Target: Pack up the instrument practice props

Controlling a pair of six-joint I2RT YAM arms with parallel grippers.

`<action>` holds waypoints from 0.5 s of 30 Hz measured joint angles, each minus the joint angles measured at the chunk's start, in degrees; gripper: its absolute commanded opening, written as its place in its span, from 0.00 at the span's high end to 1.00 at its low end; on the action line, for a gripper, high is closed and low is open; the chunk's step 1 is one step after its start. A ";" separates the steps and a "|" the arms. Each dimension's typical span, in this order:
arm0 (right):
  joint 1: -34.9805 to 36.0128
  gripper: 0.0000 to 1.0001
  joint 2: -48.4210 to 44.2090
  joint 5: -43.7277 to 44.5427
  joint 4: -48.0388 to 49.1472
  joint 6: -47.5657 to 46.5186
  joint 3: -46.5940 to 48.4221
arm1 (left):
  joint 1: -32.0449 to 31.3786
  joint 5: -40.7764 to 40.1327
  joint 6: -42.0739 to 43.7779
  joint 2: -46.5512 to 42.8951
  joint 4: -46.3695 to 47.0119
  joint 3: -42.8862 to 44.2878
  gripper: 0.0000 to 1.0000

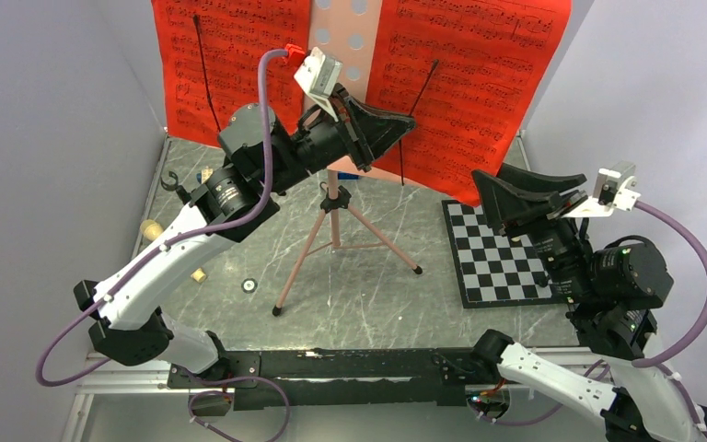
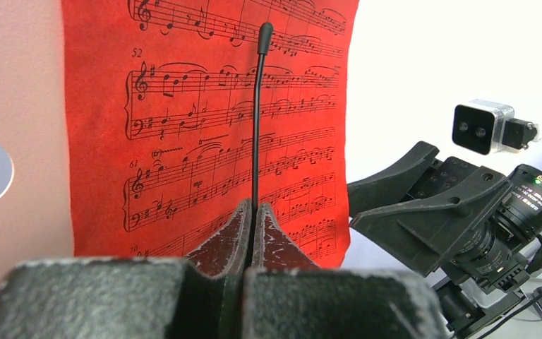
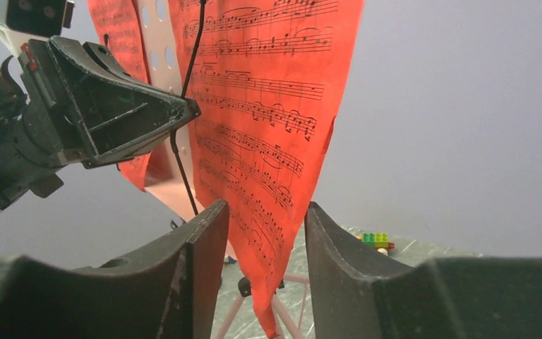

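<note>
Freeing the red sheet-music pages (image 1: pixel 479 64) from the pink perforated tripod music stand (image 1: pixel 356 41), top centre overhead. Left gripper (image 2: pixel 254 212) is clamped on its thin black wire page-holder (image 2: pixel 257 106); right gripper (image 3: pixel 265 212), half-open and empty, faces the right page's edge. Next, likely: pinch that page

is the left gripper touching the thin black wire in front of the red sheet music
Touching. The left wrist view shows the thin black wire running down into the left gripper, whose fingertips are shut on it.
</note>
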 measured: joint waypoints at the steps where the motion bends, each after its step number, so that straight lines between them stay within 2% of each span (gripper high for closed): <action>1: 0.00 0.51 0.24 0.00 0.00 -0.02 0.00 | 0.00 0.00 0.02 0.00 0.13 -0.04 1.00; 5: 0.00 0.52 1.14 0.00 0.04 -0.09 0.00 | 0.00 0.00 0.02 0.00 0.42 -0.22 1.00; 10: 0.00 0.42 1.90 0.24 0.52 -0.61 0.00 | 0.00 0.02 -0.02 0.00 0.50 -0.26 1.00; 15: 0.00 0.41 2.89 0.92 2.12 -1.16 0.00 | 0.00 0.04 -0.04 0.00 1.27 -0.79 1.00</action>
